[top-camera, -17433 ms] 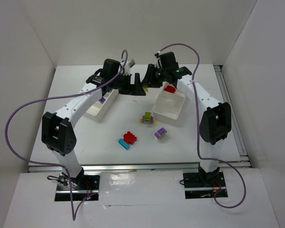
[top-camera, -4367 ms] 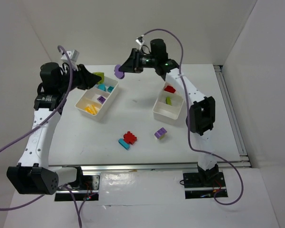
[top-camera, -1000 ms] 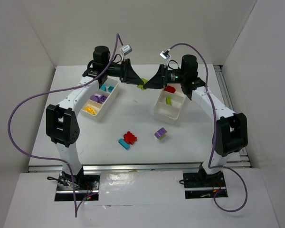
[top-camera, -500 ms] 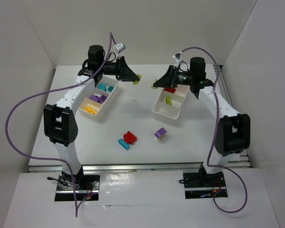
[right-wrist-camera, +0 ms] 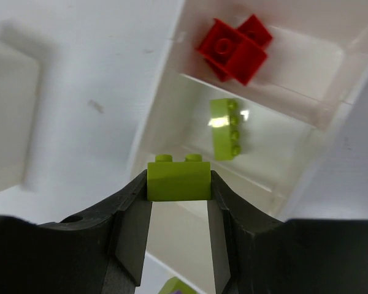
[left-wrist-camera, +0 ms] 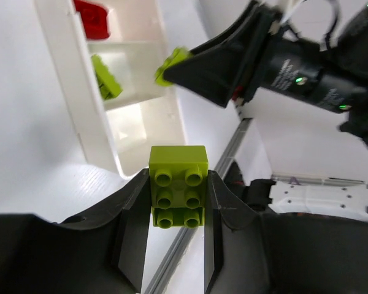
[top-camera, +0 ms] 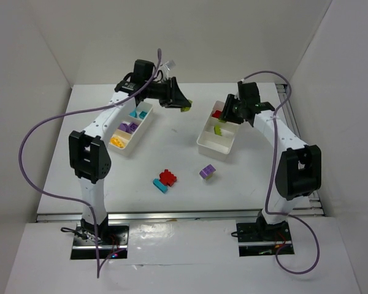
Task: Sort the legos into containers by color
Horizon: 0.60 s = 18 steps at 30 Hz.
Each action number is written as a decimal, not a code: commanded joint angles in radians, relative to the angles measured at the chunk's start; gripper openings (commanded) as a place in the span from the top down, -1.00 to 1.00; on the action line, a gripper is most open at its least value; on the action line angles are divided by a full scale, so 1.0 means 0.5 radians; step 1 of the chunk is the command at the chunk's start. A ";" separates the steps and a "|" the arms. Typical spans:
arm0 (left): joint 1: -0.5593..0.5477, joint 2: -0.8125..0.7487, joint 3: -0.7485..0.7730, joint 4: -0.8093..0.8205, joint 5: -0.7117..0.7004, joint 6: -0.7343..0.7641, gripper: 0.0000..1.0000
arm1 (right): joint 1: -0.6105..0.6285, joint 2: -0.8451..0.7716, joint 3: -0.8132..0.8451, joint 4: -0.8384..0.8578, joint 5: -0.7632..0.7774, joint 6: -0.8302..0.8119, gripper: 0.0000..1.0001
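While the right tool [right-wrist-camera: 178, 184] hangs over the right tray [top-camera: 212, 150], its two dark fingers are clenched on a small lime brick [right-wrist-camera: 178, 177], studs up, which sits above the tray's inside; whether it is over the middle compartment or the one next to it I cannot tell. Inside that tray, the far compartment holds a red brick [right-wrist-camera: 233, 48]; the middle one holds a loose lime brick [right-wrist-camera: 226, 130] lying on its side.

Left of the right tray and raised off the counter [top-camera: 172, 144], the left tool [left-wrist-camera: 178, 205] grips a studded lime brick [left-wrist-camera: 178, 184] between its fingers, studs toward its own camera; it is apart from the tray and does not touch the right tool.

Well to the left of the right tray stands the left tray [top-camera: 141, 130]; cyan bricks [top-camera: 137, 114] lie in its far compartment, purple bricks [top-camera: 129, 127] in the middle, yellow bricks [top-camera: 117, 141] in the near one.

On the counter, on the side of the right tray nearer the arm bases, a purple and yellow cluster [top-camera: 207, 172] lies near the tray's near wall; a red and cyan cluster [top-camera: 165, 180] lies further left of it — both untouched by either tool.
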 commanded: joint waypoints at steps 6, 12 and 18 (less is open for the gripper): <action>-0.152 0.126 0.153 -0.343 -0.394 0.117 1.00 | 0.023 0.085 0.010 -0.102 0.428 -0.025 0.57; -0.214 0.285 0.272 -0.367 -0.440 0.095 1.00 | 0.023 0.085 -0.011 -0.138 0.447 -0.062 0.08; -0.294 0.484 0.533 -0.367 -0.440 0.034 1.00 | 0.042 0.085 0.029 -0.181 0.425 -0.062 -0.43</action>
